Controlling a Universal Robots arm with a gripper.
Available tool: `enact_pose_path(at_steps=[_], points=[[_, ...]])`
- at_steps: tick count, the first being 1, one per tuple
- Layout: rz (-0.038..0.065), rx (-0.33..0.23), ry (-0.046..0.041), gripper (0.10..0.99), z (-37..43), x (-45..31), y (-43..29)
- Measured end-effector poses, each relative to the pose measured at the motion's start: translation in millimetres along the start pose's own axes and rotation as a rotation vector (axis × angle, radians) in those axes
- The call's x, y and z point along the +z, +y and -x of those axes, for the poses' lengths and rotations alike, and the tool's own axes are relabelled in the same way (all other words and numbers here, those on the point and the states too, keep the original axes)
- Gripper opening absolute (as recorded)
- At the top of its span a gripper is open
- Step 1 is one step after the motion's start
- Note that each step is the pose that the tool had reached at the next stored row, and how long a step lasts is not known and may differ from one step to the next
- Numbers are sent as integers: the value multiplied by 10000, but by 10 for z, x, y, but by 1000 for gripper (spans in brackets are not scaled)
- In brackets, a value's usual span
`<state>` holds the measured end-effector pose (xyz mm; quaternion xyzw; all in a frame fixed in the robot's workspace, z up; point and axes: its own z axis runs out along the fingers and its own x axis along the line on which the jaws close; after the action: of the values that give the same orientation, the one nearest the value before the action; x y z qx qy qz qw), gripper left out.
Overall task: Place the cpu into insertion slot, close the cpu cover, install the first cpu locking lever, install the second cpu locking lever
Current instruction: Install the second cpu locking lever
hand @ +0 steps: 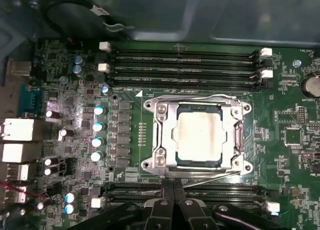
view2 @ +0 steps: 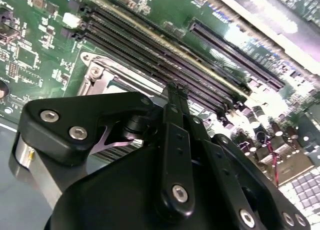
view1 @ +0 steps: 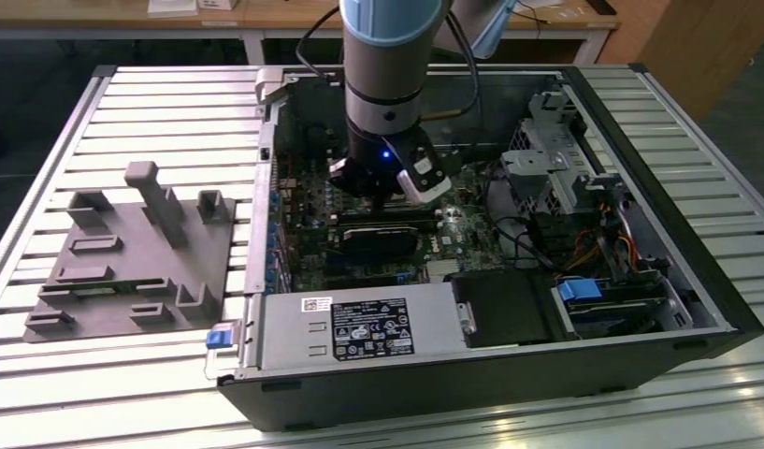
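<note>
Black gripper up close, fingertips pressed together at the socket's edge by a thin lever wire, the cpu seated under the cpu cover; steady, level pressure looks wise.

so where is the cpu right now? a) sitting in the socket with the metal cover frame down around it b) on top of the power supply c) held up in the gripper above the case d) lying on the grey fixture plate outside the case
a: in the first wrist view the cpu lies flat in the insertion slot with the cpu cover framing it, and the gripper sits just beside the socket edge.
</note>
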<state>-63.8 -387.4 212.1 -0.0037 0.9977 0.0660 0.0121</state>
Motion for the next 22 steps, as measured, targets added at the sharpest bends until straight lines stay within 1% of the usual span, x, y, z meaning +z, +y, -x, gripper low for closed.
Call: enact_pose_path(at_steps=[3,7,10,20,22], points=[[121,1,0,122,-35,-1,-14],[276,5,-3,122,-55,11,-15],[297,6,-4,122,-74,27,-17],[362,7,-3,122,-80,69,-33],[412,7,-4,122,-81,70,-46]])
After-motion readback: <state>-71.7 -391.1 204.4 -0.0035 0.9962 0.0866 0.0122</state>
